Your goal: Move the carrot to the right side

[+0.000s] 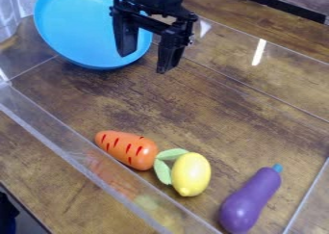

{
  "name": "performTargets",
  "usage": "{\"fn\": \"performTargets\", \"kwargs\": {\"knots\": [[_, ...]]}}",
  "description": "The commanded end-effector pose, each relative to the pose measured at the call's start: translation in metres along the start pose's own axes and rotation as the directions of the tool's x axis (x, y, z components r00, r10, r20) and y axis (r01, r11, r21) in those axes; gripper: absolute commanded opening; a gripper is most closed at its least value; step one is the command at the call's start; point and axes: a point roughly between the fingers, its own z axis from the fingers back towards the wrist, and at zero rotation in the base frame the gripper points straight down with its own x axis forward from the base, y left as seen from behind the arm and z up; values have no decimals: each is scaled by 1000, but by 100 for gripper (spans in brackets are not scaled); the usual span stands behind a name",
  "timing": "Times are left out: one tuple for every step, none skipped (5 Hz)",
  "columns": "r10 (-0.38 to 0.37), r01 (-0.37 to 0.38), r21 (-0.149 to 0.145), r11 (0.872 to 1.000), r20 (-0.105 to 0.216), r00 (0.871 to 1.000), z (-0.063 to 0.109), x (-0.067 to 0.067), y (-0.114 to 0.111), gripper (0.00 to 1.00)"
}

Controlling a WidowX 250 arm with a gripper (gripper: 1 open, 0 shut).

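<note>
The carrot is a short orange-red toy with stripes, lying on the wooden table near the front left. My gripper hangs at the back, well above and behind the carrot, in front of a blue plate. Its two black fingers point down and stand apart, open, with nothing between them.
A blue plate lies at the back left, partly behind the gripper. A yellow lemon with a green leaf sits just right of the carrot, and a purple eggplant lies at the front right. A clear plastic wall rims the table's front-left edge.
</note>
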Motion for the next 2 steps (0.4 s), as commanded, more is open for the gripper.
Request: {"fn": "performTargets", "kwargs": {"knots": [[25, -26, 5, 1000, 64, 998, 19, 0, 8, 100], [32, -32, 6, 999, 73, 997, 22, 0, 9, 100]]}}
